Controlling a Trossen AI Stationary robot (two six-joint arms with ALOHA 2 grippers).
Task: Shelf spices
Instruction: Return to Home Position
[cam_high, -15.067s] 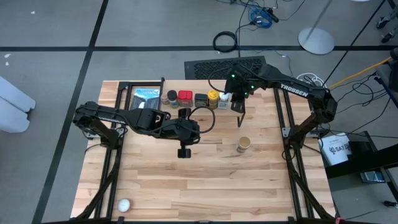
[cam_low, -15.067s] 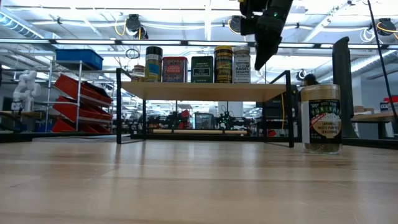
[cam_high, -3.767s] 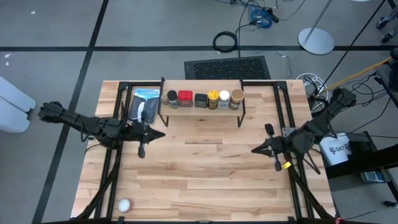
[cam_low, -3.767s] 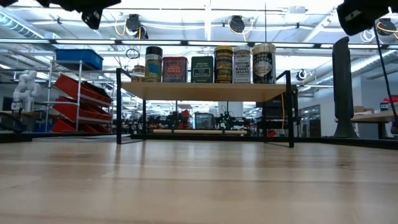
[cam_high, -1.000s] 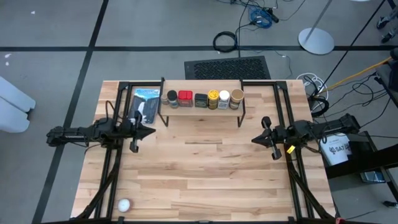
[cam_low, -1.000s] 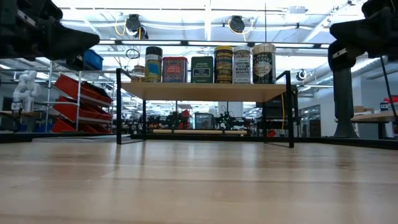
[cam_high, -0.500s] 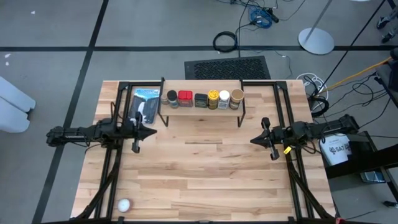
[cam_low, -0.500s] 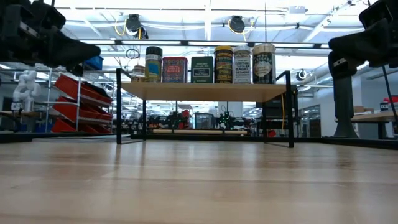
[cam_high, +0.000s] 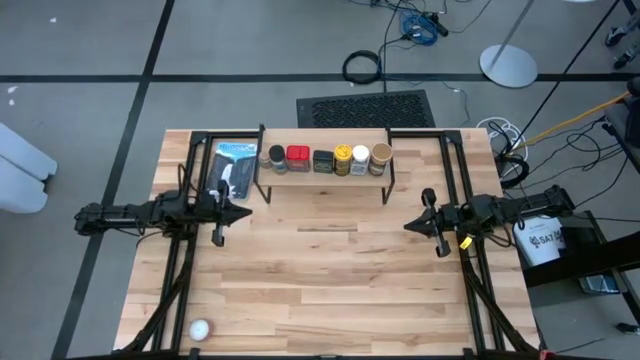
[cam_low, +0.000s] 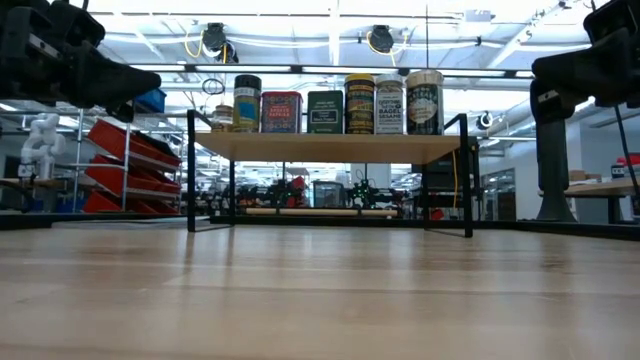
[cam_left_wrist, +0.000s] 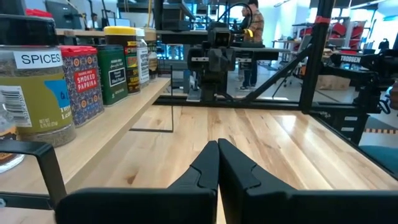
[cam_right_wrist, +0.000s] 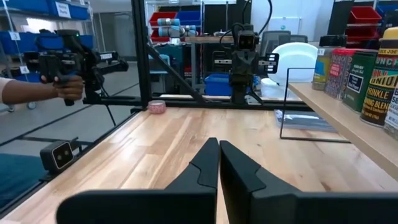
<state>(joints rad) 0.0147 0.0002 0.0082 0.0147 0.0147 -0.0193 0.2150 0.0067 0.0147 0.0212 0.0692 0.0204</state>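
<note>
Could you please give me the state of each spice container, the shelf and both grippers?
Light wood shelf with black metal legs, standing level, loaded.
Red tin, upright on shelf.
Black square tin, upright on shelf.
Yellow-lidded jar, upright on shelf.
White-lidded jar, upright on shelf.
Tan-lidded jar, upright on shelf.
Dark-lidded jar, upright on shelf.
Left gripper, shut, empty.
Right gripper, shut, empty.
</note>
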